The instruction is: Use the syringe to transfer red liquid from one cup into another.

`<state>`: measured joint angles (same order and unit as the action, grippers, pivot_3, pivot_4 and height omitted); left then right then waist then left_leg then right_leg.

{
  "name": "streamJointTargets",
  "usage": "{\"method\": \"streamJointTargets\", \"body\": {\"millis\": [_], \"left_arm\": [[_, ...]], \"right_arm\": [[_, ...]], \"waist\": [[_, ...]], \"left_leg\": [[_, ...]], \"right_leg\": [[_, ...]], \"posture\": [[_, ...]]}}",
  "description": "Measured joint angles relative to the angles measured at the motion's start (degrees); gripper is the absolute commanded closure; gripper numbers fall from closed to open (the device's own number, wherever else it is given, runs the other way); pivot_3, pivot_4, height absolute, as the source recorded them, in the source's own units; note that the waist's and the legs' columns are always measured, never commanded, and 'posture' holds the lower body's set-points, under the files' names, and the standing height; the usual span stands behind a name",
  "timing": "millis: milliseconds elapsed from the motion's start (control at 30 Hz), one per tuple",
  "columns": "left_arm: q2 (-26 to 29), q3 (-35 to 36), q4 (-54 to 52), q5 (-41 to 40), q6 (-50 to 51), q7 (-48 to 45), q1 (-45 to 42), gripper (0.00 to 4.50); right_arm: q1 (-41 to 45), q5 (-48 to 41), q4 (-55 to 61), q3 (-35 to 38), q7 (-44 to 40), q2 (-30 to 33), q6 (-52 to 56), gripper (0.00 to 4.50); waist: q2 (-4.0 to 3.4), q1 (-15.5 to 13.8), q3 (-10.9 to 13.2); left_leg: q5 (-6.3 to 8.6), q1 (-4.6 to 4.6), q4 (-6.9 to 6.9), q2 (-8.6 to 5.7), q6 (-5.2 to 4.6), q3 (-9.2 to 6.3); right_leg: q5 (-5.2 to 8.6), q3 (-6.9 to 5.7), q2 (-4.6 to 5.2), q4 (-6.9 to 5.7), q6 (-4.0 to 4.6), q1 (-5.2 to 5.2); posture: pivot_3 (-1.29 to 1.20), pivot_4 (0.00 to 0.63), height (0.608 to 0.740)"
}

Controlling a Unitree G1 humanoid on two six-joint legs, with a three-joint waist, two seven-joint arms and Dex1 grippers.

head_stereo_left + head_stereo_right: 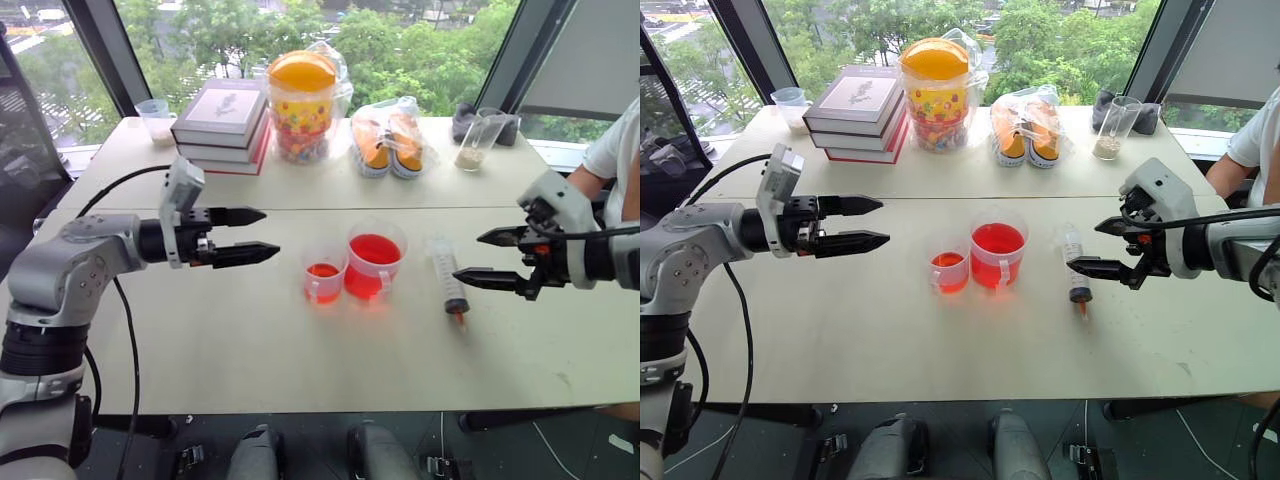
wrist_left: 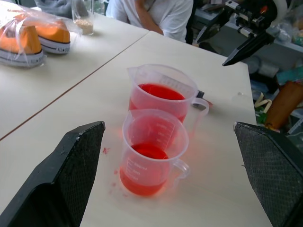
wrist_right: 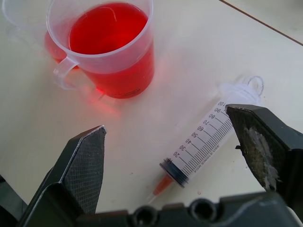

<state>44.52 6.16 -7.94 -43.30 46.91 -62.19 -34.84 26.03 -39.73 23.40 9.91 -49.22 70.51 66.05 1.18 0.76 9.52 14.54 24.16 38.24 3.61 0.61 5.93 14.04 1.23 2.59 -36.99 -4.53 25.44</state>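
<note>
The clear syringe (image 1: 449, 277) lies flat on the pale table (image 1: 250, 340), orange tip toward me, just right of the cups. The larger handled cup (image 1: 374, 258) holds plenty of red liquid (image 1: 374, 250). To its left the smaller cup (image 1: 324, 273) holds a shallow layer of the same liquid. My right gripper (image 1: 480, 257) hovers open just right of the syringe, its fingers (image 3: 80, 165) well above the table and not yet straddling the barrel (image 3: 201, 146). My left gripper (image 1: 255, 235) is open and empty, pointing at the cups from the left, a short gap away.
At the back stand a stack of books (image 1: 222, 125), a candy jar with an orange lid (image 1: 301, 105), bagged orange shoes (image 1: 388, 140), a tall cup with beige powder (image 1: 475, 140) and a small cup (image 1: 157, 120). A person in a white shirt (image 1: 615, 150) sits at the right.
</note>
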Motion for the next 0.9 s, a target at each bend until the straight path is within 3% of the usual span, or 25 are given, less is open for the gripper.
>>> {"method": "streamJointTargets", "body": {"millis": [900], "left_arm": [[-1.01,0.17,0.96,-1.22,-0.85,0.94,-1.82,0.0]], "right_arm": [[4.75,1.79,-3.59,-3.57,-0.79,0.35,-0.06,0.06]], "waist": [[0.0,0.07,0.0]], "left_leg": [[0.0,0.0,0.01,0.0,0.0,0.02]], "right_leg": [[0.0,0.0,-0.01,-0.01,-0.01,0.0]], "posture": [[0.0,0.15,0.74]]}}
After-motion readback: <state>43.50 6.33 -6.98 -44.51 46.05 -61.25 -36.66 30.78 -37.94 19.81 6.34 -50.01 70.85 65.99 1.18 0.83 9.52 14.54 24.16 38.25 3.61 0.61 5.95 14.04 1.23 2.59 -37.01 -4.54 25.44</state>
